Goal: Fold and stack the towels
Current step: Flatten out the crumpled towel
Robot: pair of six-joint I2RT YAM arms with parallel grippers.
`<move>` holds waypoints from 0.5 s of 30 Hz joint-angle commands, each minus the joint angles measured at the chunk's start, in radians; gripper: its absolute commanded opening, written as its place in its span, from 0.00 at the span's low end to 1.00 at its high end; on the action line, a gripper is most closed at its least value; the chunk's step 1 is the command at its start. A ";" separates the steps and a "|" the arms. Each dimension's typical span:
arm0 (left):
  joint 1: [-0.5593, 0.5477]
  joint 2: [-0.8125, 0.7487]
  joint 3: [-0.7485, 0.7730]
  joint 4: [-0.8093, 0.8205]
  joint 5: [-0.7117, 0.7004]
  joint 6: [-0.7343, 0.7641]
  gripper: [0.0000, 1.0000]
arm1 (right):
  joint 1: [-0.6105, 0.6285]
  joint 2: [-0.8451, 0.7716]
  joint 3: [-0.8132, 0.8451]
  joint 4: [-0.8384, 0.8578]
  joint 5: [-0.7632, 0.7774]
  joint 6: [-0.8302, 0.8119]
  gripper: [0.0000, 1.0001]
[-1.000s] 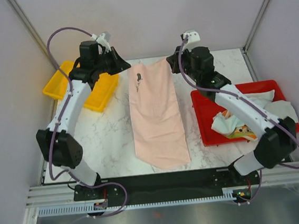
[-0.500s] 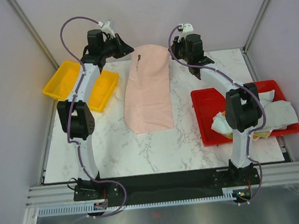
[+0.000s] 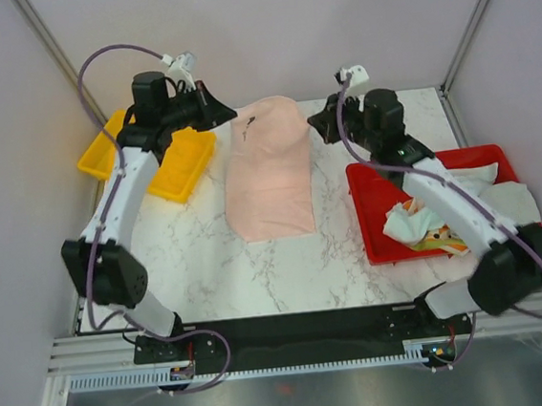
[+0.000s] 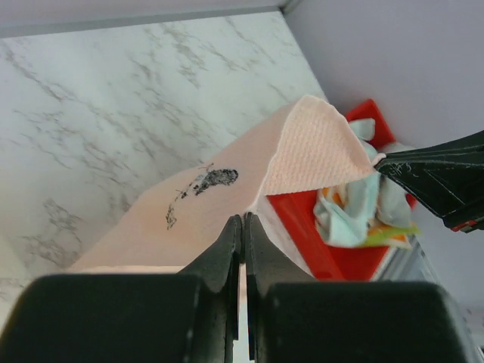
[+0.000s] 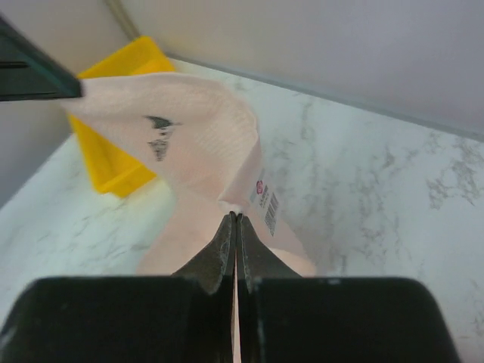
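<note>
Clenched: left pincer (image 4: 242, 219) and right pincer (image 5: 236, 215), each on a far corner of the pink towel (image 3: 268, 170). Far edge raised, near edge flat on the counter (image 3: 209, 257), between yellow tray (image 3: 168, 179) and red tray (image 3: 372, 203) of other towels (image 3: 417, 227). Open marble toward the bases. Barcode tag (image 5: 265, 200) unreadable.

Pale pink towel (image 4: 314, 151): matt cloth, fine ribbed weave. Table (image 3: 199, 258): smooth, low-sheen white surface with grey marble veining. Yellow tray (image 3: 187, 168) and red tray (image 3: 372, 203): smooth moulded plastic, faintly glossy
</note>
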 commanded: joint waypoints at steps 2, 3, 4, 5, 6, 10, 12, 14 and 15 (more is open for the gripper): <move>-0.035 -0.403 -0.170 -0.045 0.149 0.043 0.02 | 0.128 -0.434 -0.156 -0.087 -0.045 -0.008 0.00; -0.040 -0.451 -0.223 -0.060 0.201 0.040 0.02 | 0.142 -0.490 -0.183 -0.108 -0.047 0.009 0.00; -0.050 -0.500 -0.245 -0.071 0.229 0.037 0.02 | 0.167 -0.595 -0.194 -0.125 -0.059 0.028 0.00; -0.053 -0.601 -0.264 -0.078 0.249 0.037 0.02 | 0.175 -0.643 -0.205 -0.135 -0.077 0.047 0.00; -0.056 -0.690 -0.294 -0.078 0.250 0.037 0.02 | 0.182 -0.724 -0.222 -0.132 -0.125 0.104 0.00; -0.058 -0.794 -0.287 -0.078 0.250 0.037 0.02 | 0.184 -0.861 -0.234 -0.103 -0.170 0.213 0.00; -0.060 -0.815 -0.241 -0.106 0.312 -0.131 0.02 | 0.184 -0.892 -0.227 -0.068 -0.162 0.241 0.00; -0.060 -0.812 -0.206 -0.109 0.290 -0.145 0.02 | 0.182 -0.880 -0.211 -0.054 -0.145 0.252 0.00; -0.060 -0.797 -0.195 -0.109 0.274 -0.151 0.02 | 0.184 -0.866 -0.190 -0.054 -0.134 0.249 0.00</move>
